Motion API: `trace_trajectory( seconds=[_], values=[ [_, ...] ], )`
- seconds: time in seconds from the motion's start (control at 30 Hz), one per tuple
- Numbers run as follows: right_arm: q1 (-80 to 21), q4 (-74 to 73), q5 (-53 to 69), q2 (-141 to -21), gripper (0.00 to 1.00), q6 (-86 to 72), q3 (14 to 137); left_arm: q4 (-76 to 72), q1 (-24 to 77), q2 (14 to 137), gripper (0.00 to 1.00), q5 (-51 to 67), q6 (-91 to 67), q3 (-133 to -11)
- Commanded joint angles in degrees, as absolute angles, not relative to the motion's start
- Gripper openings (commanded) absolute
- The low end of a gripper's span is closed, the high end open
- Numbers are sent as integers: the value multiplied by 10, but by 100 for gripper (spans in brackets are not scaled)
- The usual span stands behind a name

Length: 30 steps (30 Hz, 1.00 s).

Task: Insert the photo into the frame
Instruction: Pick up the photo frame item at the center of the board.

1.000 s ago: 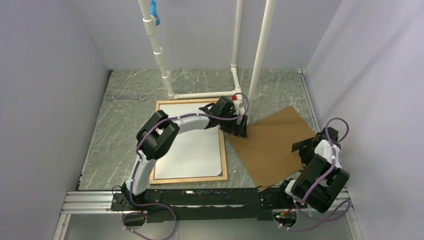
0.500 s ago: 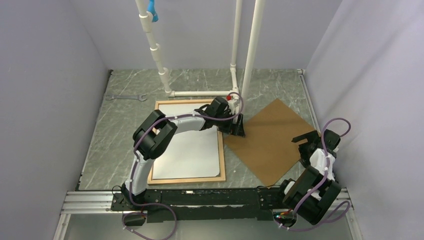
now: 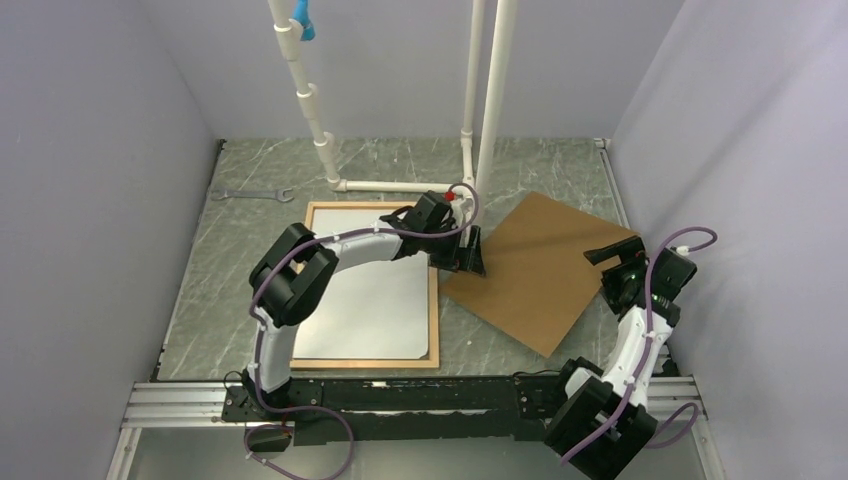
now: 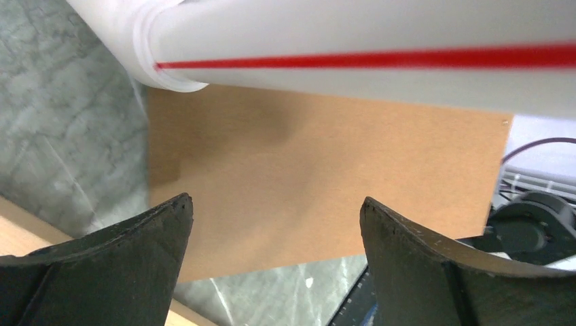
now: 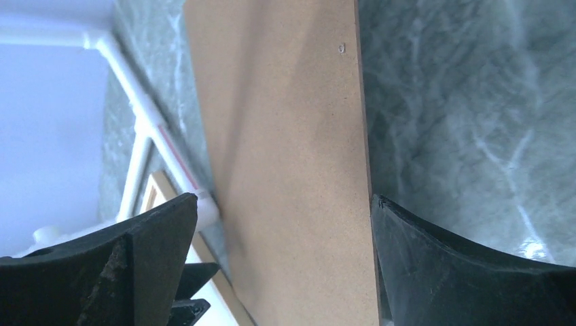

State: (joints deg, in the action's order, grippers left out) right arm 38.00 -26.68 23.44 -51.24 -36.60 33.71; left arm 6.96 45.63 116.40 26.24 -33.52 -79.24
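The photo (image 3: 380,300) lies flat with its blank white back up, inside the frame (image 3: 434,310), on the left half of the table (image 3: 240,280), closer to the near edge than the far one. I think it is thin, light paper that bends and creases easily. It lies so flat that there is nothing to pinch, so I would lift it only by a corner of its white border, and gently. The frame looks like thin wood strips, stiff but light, so a push could slide it. Just beside the frame's right strip lies a brown panel (image 3: 535,270), turned crooked. It looks stiff and flat. My left gripper (image 3: 470,258) hangs over the panel's left corner, fingers spread wide, holding nothing. My right gripper (image 3: 612,255) is over the panel's right edge, near the right edge of the table, also spread wide and empty. A white pipe (image 3: 395,186) runs close behind the frame, and a wrench (image 3: 252,194) lies toward the far left corner.
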Motion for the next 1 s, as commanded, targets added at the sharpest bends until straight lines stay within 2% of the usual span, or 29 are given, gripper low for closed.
trace_trajectory(
  seconds=[0.0,0.7,0.97],
  values=[
    [347,-318,397,-481,99,-436,332,49,486,1097,95,324,-335,-785],
    [333,-337,359,-505,99,-364,337,102,489,1038,95,276,-308,-807],
    [333,-251,441,-489,99,-411,307,130,470,1034,96,275,-298,-804]
  ],
)
